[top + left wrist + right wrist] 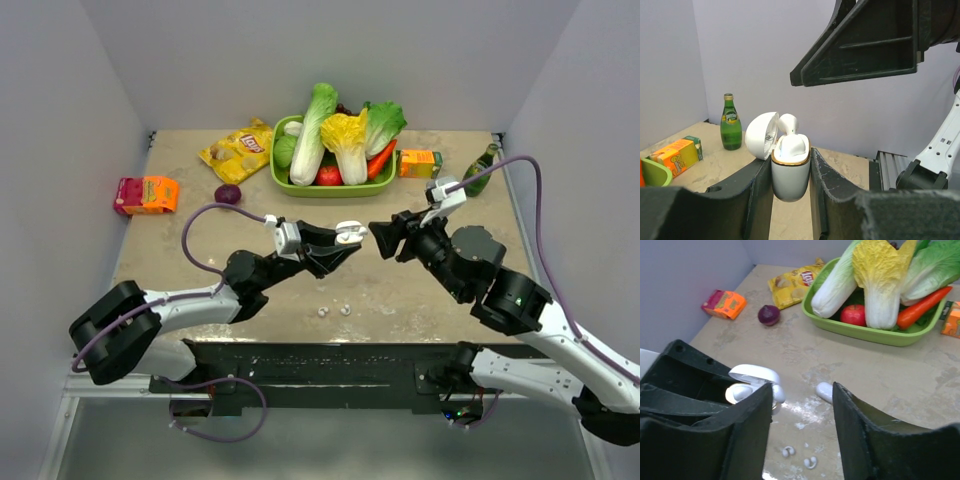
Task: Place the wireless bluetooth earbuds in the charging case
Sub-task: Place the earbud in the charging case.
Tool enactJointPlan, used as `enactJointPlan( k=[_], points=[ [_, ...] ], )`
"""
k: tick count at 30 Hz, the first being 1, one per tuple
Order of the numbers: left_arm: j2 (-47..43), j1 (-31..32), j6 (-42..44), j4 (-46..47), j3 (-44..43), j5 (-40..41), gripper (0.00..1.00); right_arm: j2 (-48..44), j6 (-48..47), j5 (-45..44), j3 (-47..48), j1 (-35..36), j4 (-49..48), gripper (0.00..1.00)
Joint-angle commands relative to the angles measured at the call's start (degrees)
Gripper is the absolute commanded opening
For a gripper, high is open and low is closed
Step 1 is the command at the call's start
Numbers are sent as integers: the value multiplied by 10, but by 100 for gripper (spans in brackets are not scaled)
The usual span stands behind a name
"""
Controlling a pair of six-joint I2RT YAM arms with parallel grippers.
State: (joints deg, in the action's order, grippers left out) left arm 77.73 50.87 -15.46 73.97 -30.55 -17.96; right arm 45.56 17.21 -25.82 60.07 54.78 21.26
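Observation:
My left gripper is shut on the white charging case and holds it upright above the table. The lid is flipped open. A white earbud sits in the case's mouth, with a white stem sticking up behind it. My right gripper hangs just to the case's right and slightly above it, open, with nothing between its fingers. Two tiny white earbuds lie on the table below. Another white piece lies by them.
A green basket of vegetables stands at the back centre. A yellow chips bag and a purple onion lie to its left. An orange-pink carton lies far left. A juice box and a green bottle stand at the back right.

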Motion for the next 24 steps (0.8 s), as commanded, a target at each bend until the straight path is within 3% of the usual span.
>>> enactJointPlan(
  k=[1,2,3,6,24],
  points=[
    [-21,-7,0,347,-2,-10,0,14,69,107,30,-5,-9,60],
    [-21,-7,-1,347,0,-10,0,21,77,122,32,-6,-9,64],
    [-24,-7,-3,347,-1,-11,0,22,86,137,28,-6,-11,76],
    [-31,-7,-4,347,3,-12,0,3,105,162,2,-7,-45,98],
    [-36,-8,-3,347,8,-9,0,23,129,197,-11,-8,-98,98]
  ],
)
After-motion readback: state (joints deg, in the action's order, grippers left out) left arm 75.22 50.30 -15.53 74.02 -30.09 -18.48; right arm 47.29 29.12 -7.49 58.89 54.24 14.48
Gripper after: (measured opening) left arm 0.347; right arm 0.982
